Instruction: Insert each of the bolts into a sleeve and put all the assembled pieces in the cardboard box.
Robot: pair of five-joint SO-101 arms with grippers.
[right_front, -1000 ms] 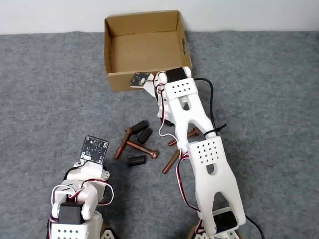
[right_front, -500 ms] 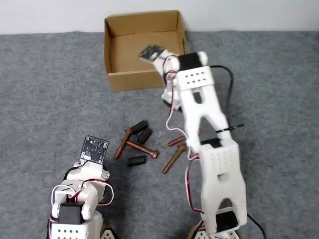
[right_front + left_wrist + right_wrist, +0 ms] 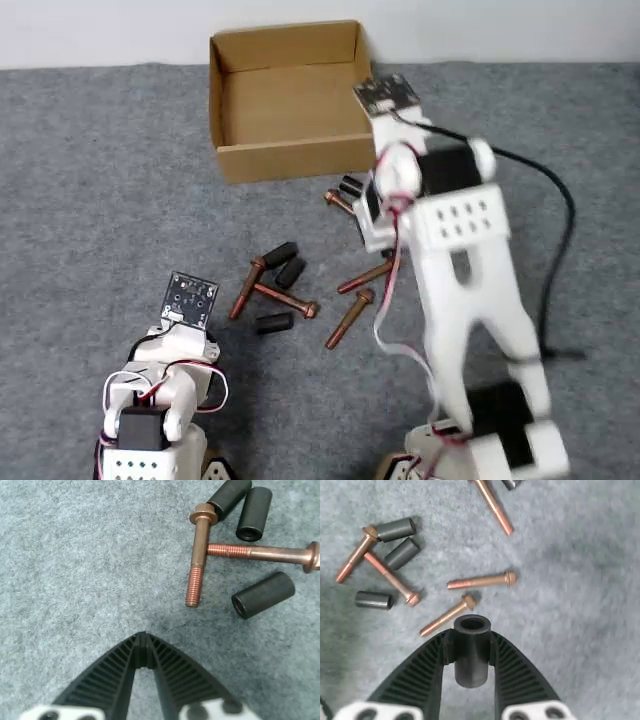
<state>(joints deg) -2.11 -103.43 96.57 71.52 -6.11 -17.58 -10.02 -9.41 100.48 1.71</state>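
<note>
Gripping one sleeve (image 3: 471,667), right end effector (image 3: 470,637) faces five bolts (image 3: 480,581), four loose sleeves (image 3: 395,529); left end effector (image 3: 145,637) closed

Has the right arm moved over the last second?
Yes. In the high view the right arm swung rightward past the cardboard box: from its front wall, over its inside, to beside its right wall.

The right arm (image 3: 460,230) swings off the cardboard box (image 3: 290,158) past its right corner, right gripper (image 3: 471,642) clamping a sleeve (image 3: 471,667), uncovering a bolt (image 3: 338,201) beside the box.
</note>
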